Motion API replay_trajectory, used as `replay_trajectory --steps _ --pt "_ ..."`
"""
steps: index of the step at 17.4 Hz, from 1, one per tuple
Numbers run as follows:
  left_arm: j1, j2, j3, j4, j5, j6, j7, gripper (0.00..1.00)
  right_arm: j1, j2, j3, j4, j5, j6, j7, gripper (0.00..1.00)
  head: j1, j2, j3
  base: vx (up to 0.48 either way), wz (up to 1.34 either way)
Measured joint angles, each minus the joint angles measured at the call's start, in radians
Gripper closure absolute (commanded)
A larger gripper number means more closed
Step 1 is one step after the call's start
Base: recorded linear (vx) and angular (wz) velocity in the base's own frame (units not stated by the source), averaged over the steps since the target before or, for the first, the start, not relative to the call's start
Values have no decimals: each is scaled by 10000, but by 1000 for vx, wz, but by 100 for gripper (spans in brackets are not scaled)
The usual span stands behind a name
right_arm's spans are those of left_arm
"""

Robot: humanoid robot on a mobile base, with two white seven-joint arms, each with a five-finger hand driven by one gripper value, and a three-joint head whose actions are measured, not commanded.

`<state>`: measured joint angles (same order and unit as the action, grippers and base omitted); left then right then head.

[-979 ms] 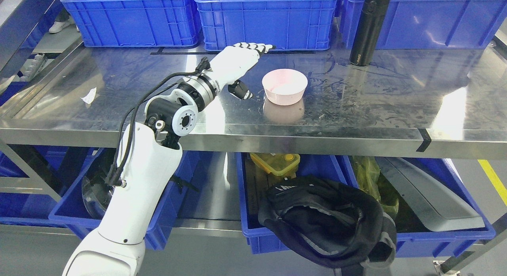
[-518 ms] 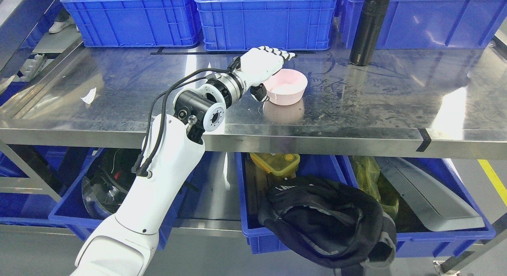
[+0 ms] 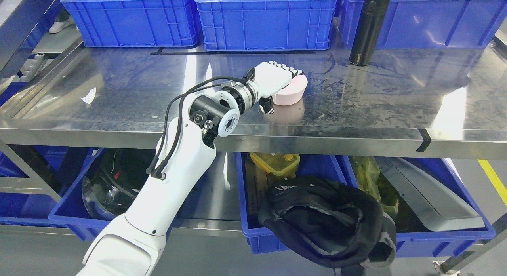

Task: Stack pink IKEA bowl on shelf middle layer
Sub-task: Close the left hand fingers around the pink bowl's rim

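Left robot hand (image 3: 273,76) | your fingers drape the pink bowl's (image 3: 295,93) left rim, thumb outside | grasp closure unconfirmed.

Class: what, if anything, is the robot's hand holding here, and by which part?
The left hand holds nothing; it is open at the pink bowl's left rim, fingers over the edge and thumb outside.

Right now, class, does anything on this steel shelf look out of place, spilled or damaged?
A crumpled scrap of white paper lies loose at the left of the steel shelf, like litter. The shelf around the pink bowl is scuffed and smeared. Nothing looks spilled or broken; the black flask stands upright.
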<state>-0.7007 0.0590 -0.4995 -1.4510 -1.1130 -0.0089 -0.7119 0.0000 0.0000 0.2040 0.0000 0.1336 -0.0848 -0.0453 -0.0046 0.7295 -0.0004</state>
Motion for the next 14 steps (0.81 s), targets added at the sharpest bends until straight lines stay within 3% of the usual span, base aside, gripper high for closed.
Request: replay_trajectory --steps 7,14 --pt "-167 -239 93 564 -131 45 35 6 0 0 0 0 0 0 0 0 0 0 0 0 0" --pt "-338 -425 224 1136 -189 360 3 17 0 0 0 0 0 0 0 0 0 0 0 0 0"
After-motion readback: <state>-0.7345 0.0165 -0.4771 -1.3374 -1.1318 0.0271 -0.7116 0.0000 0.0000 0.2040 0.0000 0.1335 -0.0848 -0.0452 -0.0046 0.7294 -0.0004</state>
